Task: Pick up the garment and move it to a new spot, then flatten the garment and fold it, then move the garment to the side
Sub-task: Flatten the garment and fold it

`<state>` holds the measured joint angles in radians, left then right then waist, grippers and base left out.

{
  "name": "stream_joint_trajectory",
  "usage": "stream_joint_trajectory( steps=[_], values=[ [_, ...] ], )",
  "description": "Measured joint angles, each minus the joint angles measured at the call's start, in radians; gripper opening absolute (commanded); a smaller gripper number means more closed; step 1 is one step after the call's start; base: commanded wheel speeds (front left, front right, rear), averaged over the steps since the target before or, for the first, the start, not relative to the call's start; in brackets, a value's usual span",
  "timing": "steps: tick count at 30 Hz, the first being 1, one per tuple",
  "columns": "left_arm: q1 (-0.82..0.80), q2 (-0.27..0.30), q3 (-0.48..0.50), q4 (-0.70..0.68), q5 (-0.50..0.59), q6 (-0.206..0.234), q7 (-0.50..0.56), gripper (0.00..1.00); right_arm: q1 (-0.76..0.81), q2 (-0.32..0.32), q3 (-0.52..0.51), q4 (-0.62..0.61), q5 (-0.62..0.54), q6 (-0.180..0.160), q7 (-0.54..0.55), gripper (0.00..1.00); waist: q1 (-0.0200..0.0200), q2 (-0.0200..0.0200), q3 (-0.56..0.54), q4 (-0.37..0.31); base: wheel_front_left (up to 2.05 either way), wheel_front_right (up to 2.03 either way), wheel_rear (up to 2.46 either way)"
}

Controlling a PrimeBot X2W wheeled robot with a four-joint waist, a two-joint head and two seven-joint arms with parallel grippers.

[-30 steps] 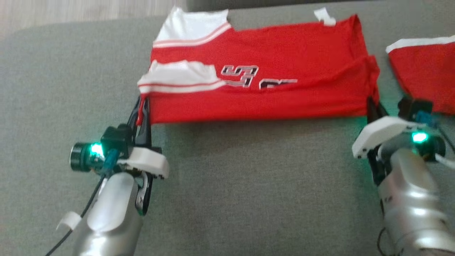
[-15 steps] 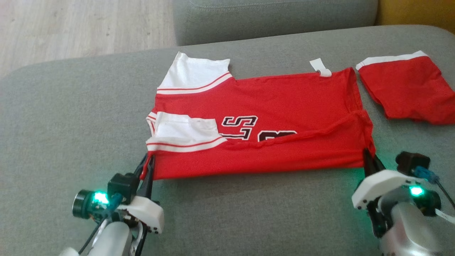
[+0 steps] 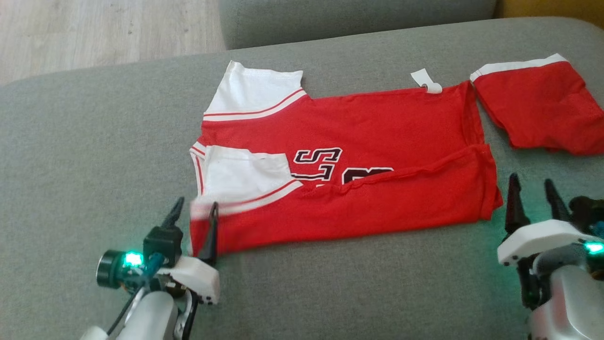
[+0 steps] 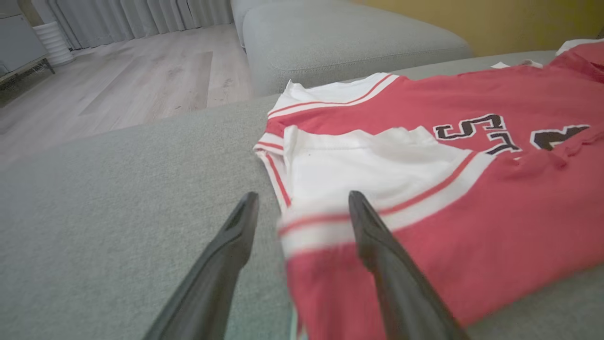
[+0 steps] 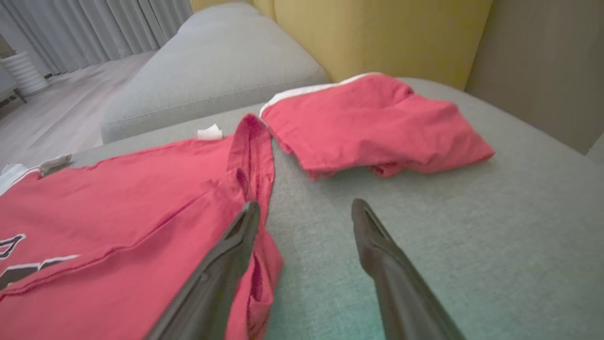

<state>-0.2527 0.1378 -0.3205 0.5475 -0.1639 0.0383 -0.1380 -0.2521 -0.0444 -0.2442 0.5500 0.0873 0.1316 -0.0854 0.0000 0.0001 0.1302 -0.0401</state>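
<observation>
A red jersey with white sleeves and dark lettering lies folded lengthwise on the grey sofa seat; its near edge is laid back over the middle. My left gripper stands open at the jersey's near-left corner, and in the left wrist view the jersey has its blurred corner between my left gripper's jaws. My right gripper is open just off the near-right corner, clear of the cloth. In the right wrist view my right gripper has the jersey's hem beside its left finger.
A second red garment with a white band lies at the far right of the seat, also seen as the red garment in the right wrist view. Another grey cushion sits behind, yellow upholstery at the right, wooden floor beyond.
Both grippers went from shut on the jersey's near corners to open. The near edge dropped onto the seat, and the right gripper drew off to the right. The camera tilted too.
</observation>
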Motion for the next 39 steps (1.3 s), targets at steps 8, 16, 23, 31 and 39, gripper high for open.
stream_joint_trajectory(
  steps=[8, 16, 23, 31, 39],
  values=[
    [-0.045, -0.012, 0.026, -0.042, -0.016, 0.025, -0.092, 1.0, 0.0, 0.0, -0.014, -0.074, -0.07, 0.0, -0.107, 1.0, 0.0, 0.0, 0.011, -0.013, 0.0, 0.0, 0.0],
    [-0.159, -0.005, 0.049, -0.175, -0.015, -0.005, -0.114, 1.0, -0.003, 0.0, 0.057, -0.153, -0.067, 0.0, -0.155, 1.0, 0.0001, 0.0, 0.07, -0.049, 0.0, 0.0, 0.0],
    [-0.449, 0.095, 0.057, -0.073, -0.001, -0.105, -0.034, 1.0, -0.03, 0.0, 0.112, -0.197, -0.016, 0.0, -0.163, 1.0, 0.0002, 0.0, 0.16, -0.118, 0.0, 0.0, 0.0],
    [-0.688, 0.202, -0.007, 0.202, -0.064, -0.163, 0.266, 1.0, -0.06, 0.0, 0.174, -0.23, 0.049, 0.0, -0.165, 1.0, 0.0004, -0.0001, 0.268, -0.219, 0.0, 0.0, 0.0],
    [-0.777, 0.287, -0.063, 0.34, -0.126, -0.171, 0.366, 1.0, -0.07, 0.0, 0.212, -0.264, 0.082, 0.0, -0.166, 1.0, 0.0003, -0.0001, 0.353, -0.297, 0.0, 0.0, 0.0]
  ],
)
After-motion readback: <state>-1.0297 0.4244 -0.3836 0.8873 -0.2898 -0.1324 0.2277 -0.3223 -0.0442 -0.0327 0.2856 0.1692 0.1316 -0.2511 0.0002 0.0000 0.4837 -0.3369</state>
